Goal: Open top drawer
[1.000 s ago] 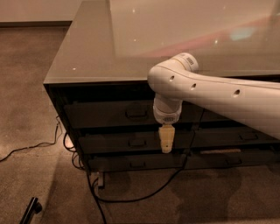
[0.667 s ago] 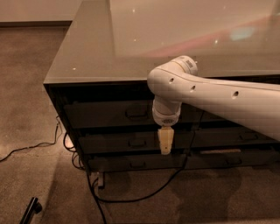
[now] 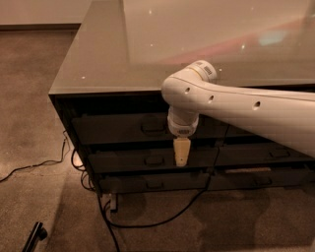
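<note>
- Little has changed since a second ago: the gripper [image 3: 181,160] has edged slightly to the left, and the cabinet and floor look the same.
- Nearest the camera, a small black object [image 3: 34,235] lies on the brown carpet [image 3: 39,123] at the lower left.
- A black cable [image 3: 162,219] curves over the carpet in front of the cabinet, and a thinner one [image 3: 29,166] trails off to the left.
- The white arm [image 3: 246,110] reaches in from the right, bends at a rounded joint and turns straight down to a short wrist [image 3: 183,124].
- The gripper hangs below that wrist as one tan wedge pointing at the floor. Whether it is spread or pressed together cannot be told from this side, and it holds nothing.
- The top drawer [image 3: 113,129] is the uppermost dark front of the left column, just under the tabletop. It sits level with the fronts below it, so it is not pulled out.
- Its handle [image 3: 153,127] is up and to the left of the gripper, level with the wrist. The gripper tip sits lower, in front of the second drawer [image 3: 123,161] and to the right of that drawer's handle [image 3: 153,160].
- A third drawer [image 3: 147,183] lies lowest, and the right column's fronts [image 3: 275,153] show under the arm.
- The glossy grey tabletop [image 3: 147,44] stretches away behind, up to a pale wall [image 3: 39,11].
</note>
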`<action>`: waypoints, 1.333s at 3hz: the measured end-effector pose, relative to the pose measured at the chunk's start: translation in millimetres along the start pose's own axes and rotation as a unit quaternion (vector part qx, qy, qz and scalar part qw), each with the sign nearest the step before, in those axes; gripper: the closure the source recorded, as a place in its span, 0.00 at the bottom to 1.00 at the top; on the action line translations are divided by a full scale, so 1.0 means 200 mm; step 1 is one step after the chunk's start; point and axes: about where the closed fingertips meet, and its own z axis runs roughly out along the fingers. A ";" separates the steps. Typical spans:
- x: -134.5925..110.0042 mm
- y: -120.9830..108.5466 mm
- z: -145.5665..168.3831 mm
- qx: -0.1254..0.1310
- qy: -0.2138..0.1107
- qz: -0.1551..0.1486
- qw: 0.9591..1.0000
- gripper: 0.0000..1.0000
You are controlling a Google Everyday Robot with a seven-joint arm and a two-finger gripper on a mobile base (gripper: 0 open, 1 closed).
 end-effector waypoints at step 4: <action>-0.04 -0.18 0.13 0.029 0.024 -0.004 0.999 0.00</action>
